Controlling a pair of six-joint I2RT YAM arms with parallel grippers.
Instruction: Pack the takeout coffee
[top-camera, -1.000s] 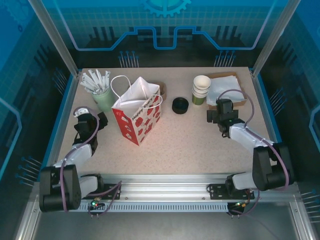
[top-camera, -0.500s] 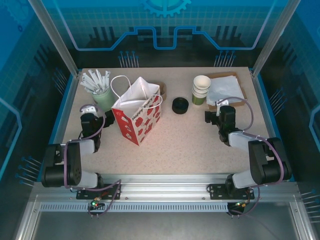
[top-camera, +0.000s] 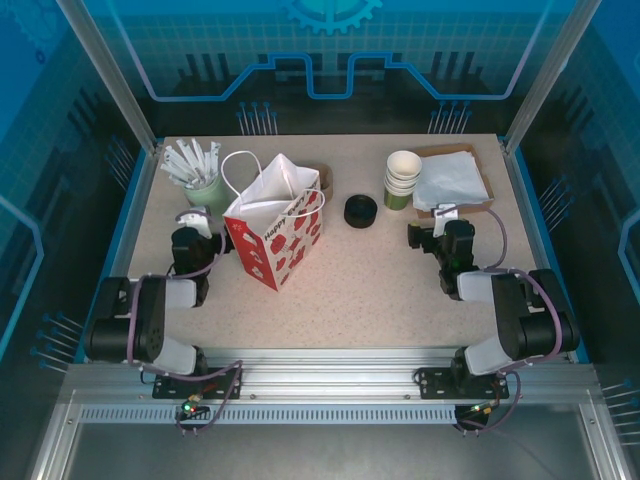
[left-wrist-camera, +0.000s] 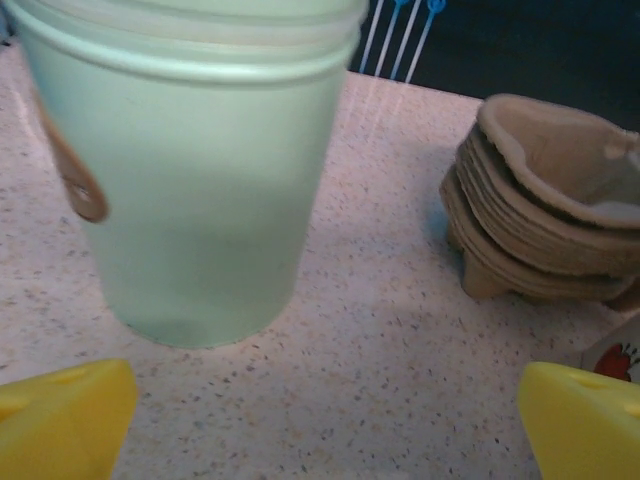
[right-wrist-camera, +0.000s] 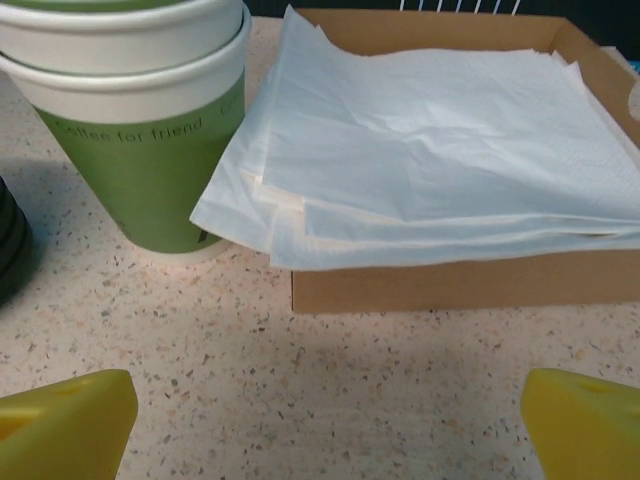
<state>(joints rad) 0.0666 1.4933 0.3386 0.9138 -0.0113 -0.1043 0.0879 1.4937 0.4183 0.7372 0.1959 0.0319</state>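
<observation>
The takeout coffee is hidden from view. My left gripper (top-camera: 193, 224) hovers low over the table just left of the white paper bag with red print (top-camera: 275, 222). It is open (left-wrist-camera: 325, 432), with bare tabletop between the yellow fingertips (left-wrist-camera: 60, 420). A pale green cup (left-wrist-camera: 190, 170) stands in front of it. My right gripper (top-camera: 438, 224) is low near the stack of unlidded green cups (top-camera: 402, 179). It is open too (right-wrist-camera: 325, 432), with nothing between its fingertips (right-wrist-camera: 65, 425).
A squat black stack of lids (top-camera: 361, 211) sits between the bag and the green cups (right-wrist-camera: 140, 130). White napkins (right-wrist-camera: 440, 150) lie in a cardboard tray (right-wrist-camera: 450, 285). The pale green cup holds white sticks (top-camera: 190, 160). Brown pulp carriers (left-wrist-camera: 545, 210) are stacked behind the bag.
Both arms have folded in, elbows rising toward the table. The left gripper has shifted slightly toward the bag. Both grippers stay open.
</observation>
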